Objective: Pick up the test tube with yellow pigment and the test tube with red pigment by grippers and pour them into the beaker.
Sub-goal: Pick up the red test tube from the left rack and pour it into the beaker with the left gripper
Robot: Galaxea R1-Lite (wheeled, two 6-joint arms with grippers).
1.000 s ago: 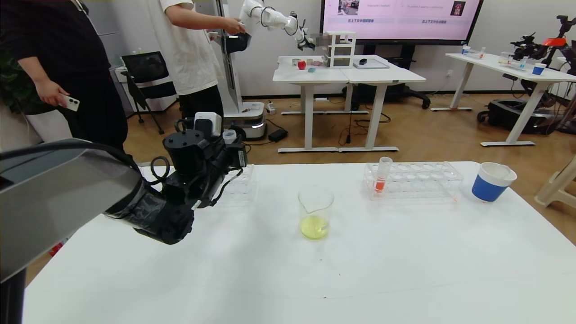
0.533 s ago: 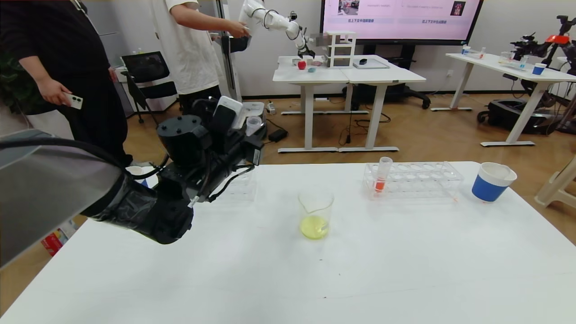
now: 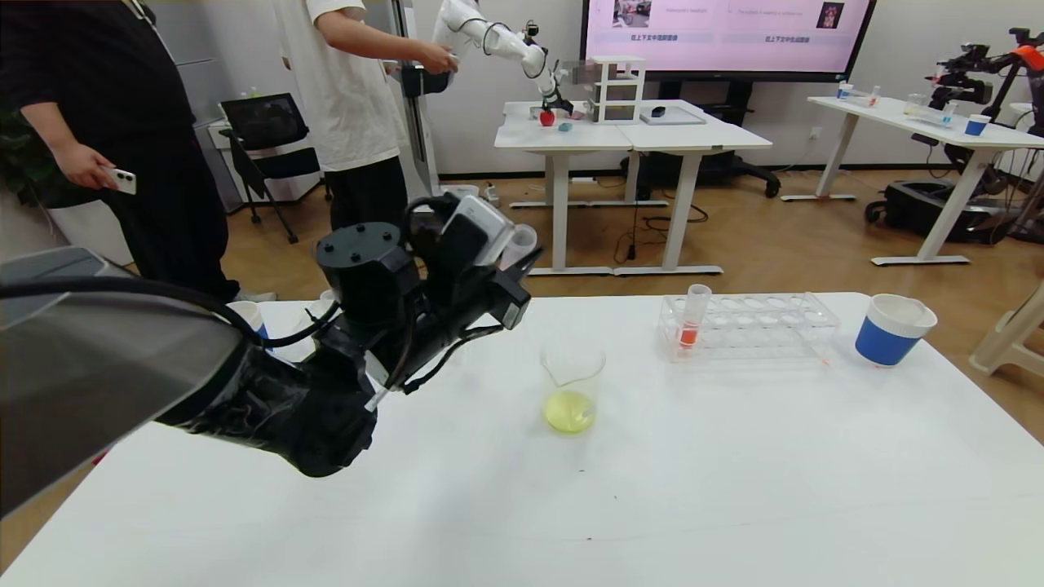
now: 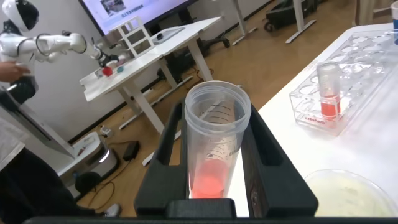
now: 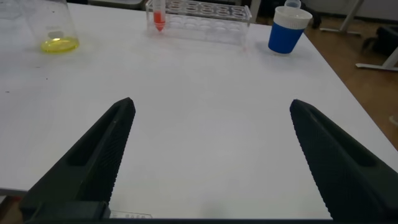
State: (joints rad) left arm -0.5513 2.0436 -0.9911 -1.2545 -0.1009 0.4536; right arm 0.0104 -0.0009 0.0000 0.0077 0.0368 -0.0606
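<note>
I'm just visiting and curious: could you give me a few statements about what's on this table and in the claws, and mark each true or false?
1. The left gripper holds a tube with red liquid. True.
2. The beaker is empty. False: it has yellow liquid at the bottom.
3. Another red tube stands in the rack. True.
4. The right gripper grips the blue cup. False: it is open and empty, the cup far off.

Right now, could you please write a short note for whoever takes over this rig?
Left gripper: shut on a test tube with red pigment, held left of the beaker, above the table.
Right gripper: open, empty, low over the table.
A second red tube stands in the rack.
Done: yellow liquid is already in the beaker.
Left: pour the red.
</note>
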